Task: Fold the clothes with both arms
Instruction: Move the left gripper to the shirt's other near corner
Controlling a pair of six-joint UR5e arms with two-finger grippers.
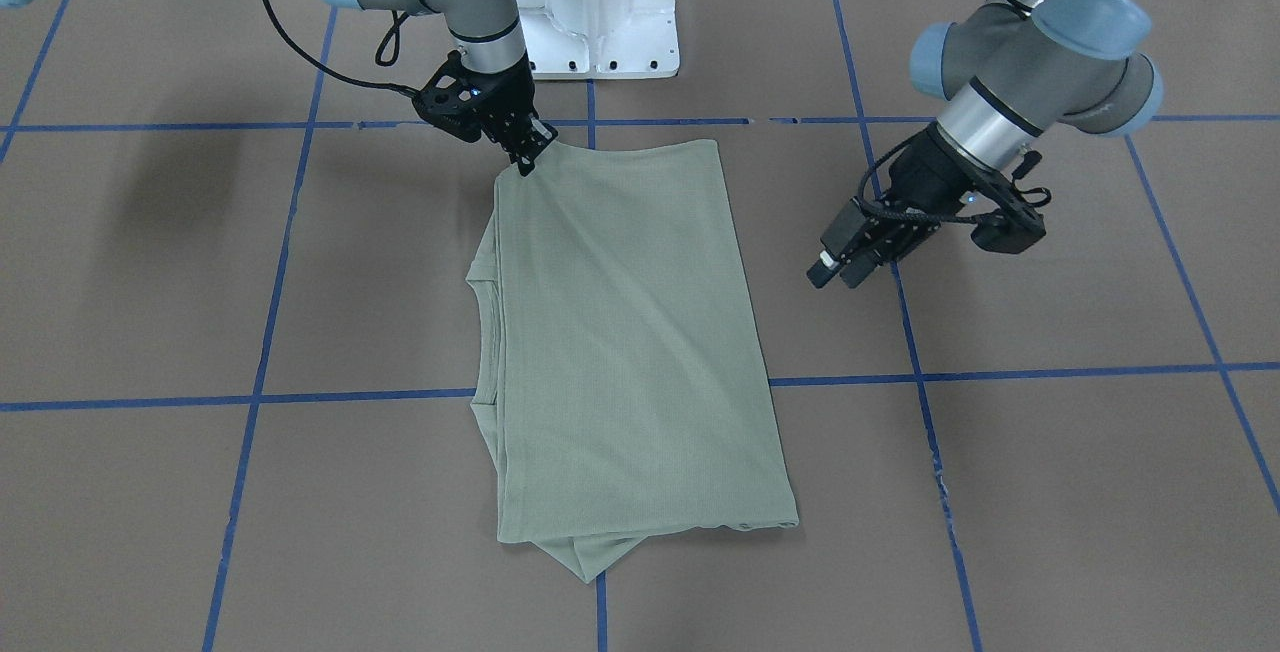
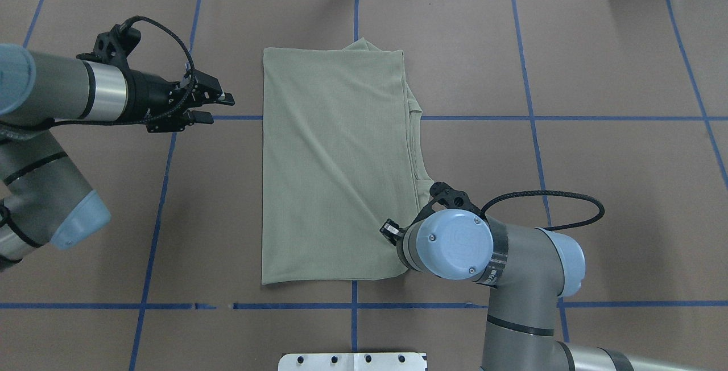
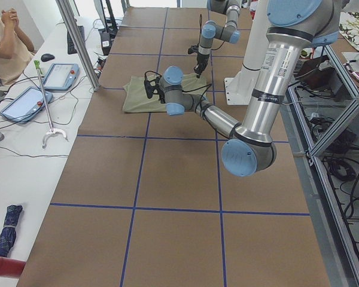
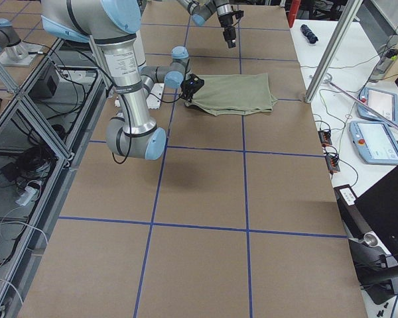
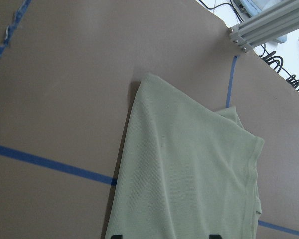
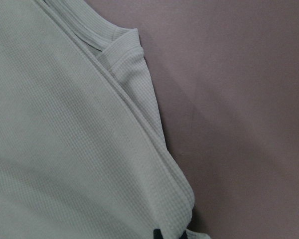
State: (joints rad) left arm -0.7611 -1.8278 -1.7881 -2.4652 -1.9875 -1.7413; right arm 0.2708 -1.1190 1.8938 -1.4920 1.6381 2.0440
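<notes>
Shirt (image 1: 620, 332) folded flat, right pincer (image 1: 525, 167) pinching corner, grip hidden overhead

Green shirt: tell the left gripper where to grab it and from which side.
Probably the straight left edge of the shirt, approached low over the table from the robot's left. The shirt lies flat, that edge is one clean fold, and the open left gripper faces it. The right gripper pinches the near right corner, by the stacked layers.
</notes>
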